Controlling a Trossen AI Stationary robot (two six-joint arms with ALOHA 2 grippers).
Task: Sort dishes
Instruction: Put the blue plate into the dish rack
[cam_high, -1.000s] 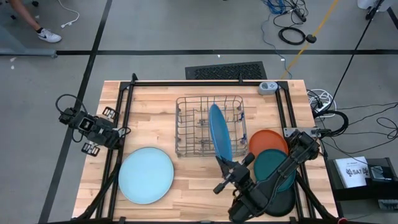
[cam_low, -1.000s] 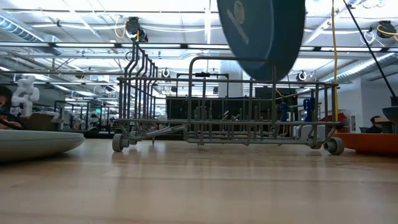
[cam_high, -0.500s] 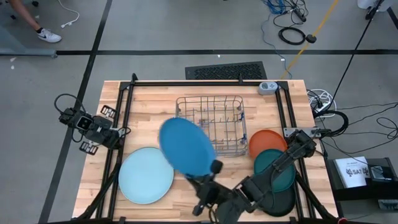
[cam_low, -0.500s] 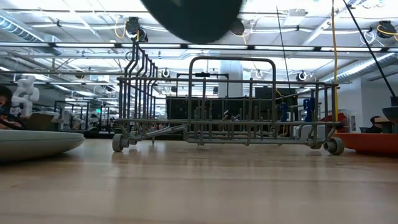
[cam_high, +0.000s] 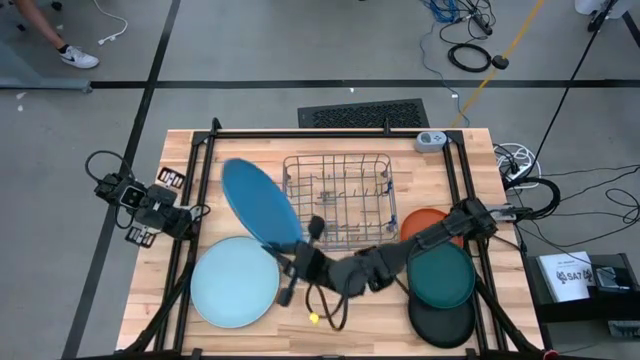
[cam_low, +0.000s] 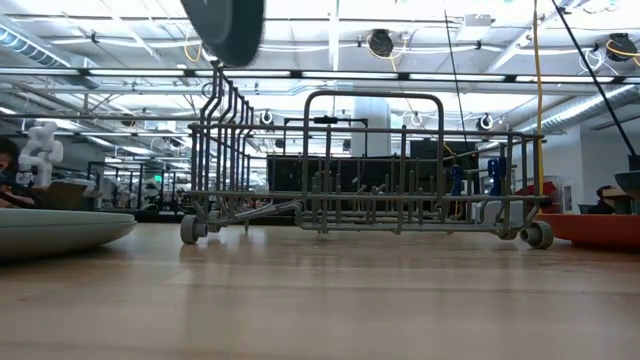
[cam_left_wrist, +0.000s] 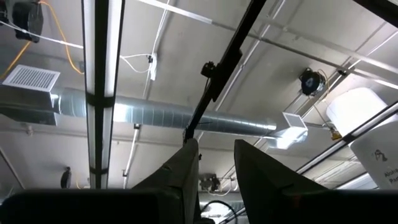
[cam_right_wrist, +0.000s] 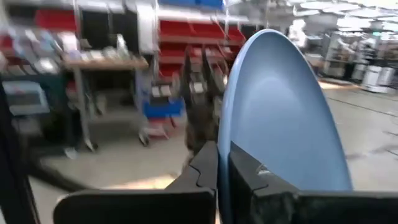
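Moved left off rack: blue plate (cam_high: 259, 201) | right pincer (cam_high: 291, 268) clamps its rim | left pincer (cam_left_wrist: 214, 180) narrow gap, idle

Smooth glossy blue plate (cam_high: 258, 203) — pale planked-wood table (cam_high: 350, 325).

Blue plate (cam_low: 225, 28) chopped off by the low view's top edge. Room behind blurred in the right wrist view. Black plate (cam_high: 440, 322) half hidden under the teal plate (cam_high: 441, 275). Orange plate (cam_high: 423, 221) partly covered too.
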